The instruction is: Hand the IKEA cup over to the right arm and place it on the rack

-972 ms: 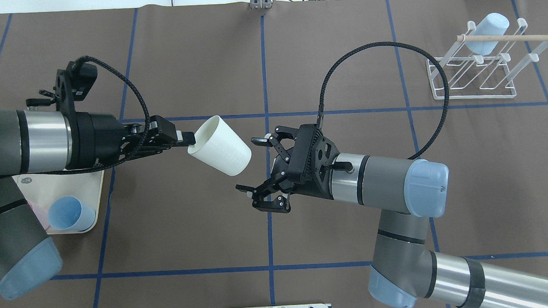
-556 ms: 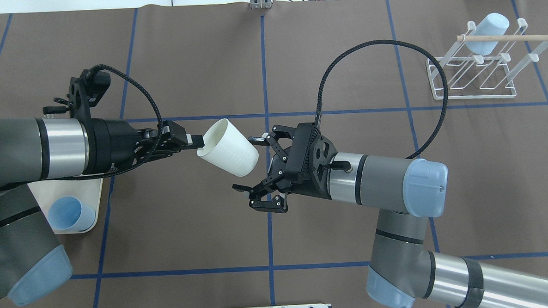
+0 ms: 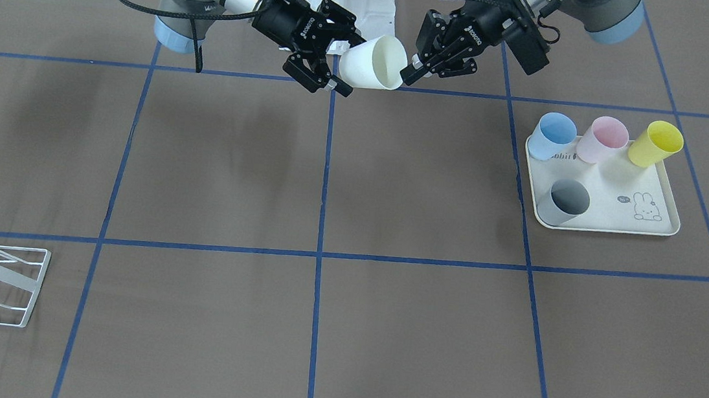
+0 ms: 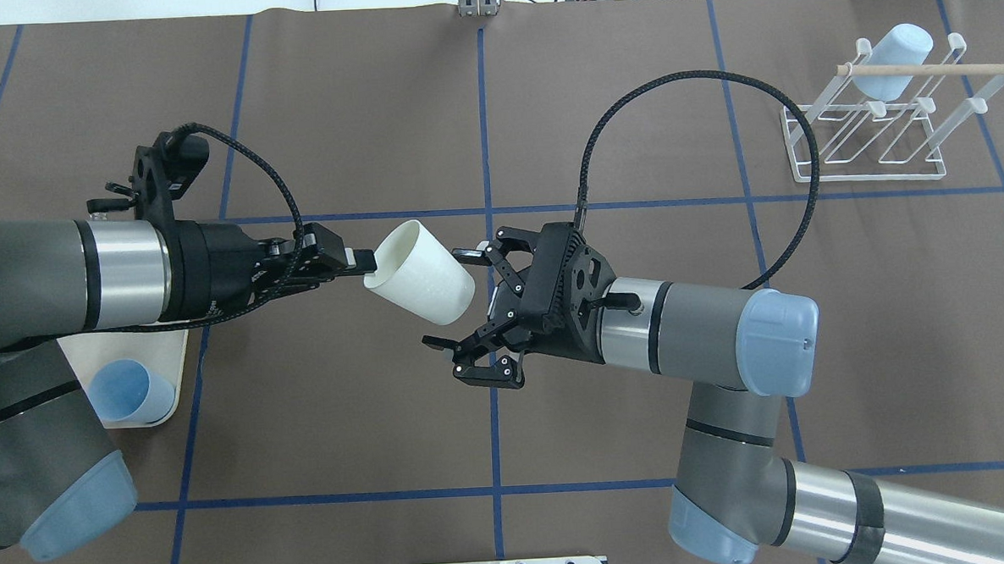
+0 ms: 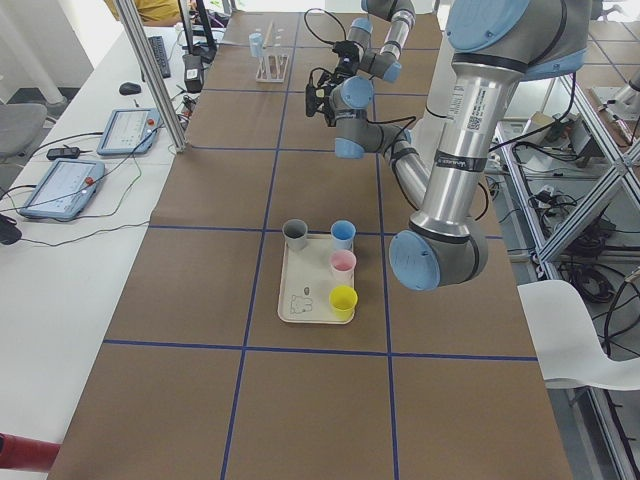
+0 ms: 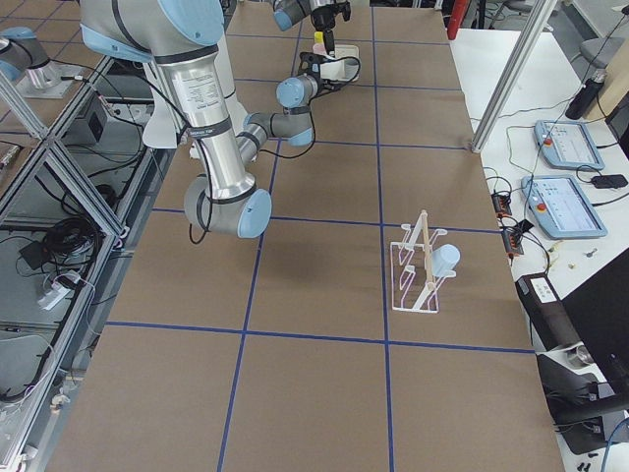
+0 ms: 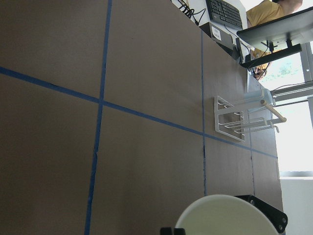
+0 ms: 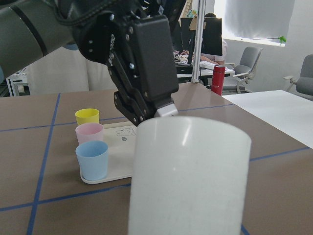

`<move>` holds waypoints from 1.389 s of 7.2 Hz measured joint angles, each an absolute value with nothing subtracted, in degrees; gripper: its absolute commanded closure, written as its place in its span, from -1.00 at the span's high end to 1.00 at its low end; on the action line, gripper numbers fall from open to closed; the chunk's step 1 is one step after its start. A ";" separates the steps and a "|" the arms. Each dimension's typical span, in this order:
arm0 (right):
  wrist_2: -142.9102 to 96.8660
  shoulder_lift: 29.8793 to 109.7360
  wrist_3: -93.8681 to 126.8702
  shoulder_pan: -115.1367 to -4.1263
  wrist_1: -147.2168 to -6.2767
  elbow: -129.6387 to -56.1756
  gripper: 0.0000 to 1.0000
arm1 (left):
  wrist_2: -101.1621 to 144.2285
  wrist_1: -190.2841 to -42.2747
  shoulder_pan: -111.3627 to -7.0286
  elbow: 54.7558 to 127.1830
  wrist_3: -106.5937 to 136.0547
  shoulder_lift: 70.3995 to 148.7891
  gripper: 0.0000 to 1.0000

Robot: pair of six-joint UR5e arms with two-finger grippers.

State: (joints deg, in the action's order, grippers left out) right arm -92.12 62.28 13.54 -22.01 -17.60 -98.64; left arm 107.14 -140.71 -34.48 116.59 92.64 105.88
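Handover, centre of overhead frame: white cup [image 4: 421,271] tilted above desk [image 4: 305,426], rim pinched by left end effector [image 4: 361,260]. Right end effector [image 4: 445,297] spread wide, flanking cup's closed end. Best: centre cup body, clamp firmly before left lets go. Rack [image 4: 869,143] upper right.

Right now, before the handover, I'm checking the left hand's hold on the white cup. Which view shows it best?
Overhead exterior: the left hand pinches the white cup by its rim, unobstructed. Front-facing shows it smaller; the right wrist view shows it behind the cup; the left wrist view only the rim; side views too small.
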 measured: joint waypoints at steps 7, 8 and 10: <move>-92.13 62.16 13.62 -22.83 -17.93 -98.70 -0.21 | 107.54 -139.87 -35.34 116.82 90.28 106.42 1.00; -92.22 62.19 13.61 -23.69 -19.20 -98.89 -0.32 | 107.72 -136.52 -36.51 117.38 86.87 106.19 1.00; -92.73 62.22 13.23 -26.96 -31.50 -102.51 -0.42 | 107.82 -123.05 -39.93 121.33 75.44 104.30 1.00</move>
State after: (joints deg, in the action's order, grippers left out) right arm -92.73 62.22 13.23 -26.96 -31.50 -102.51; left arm 107.82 -123.05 -39.93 121.33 75.44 104.30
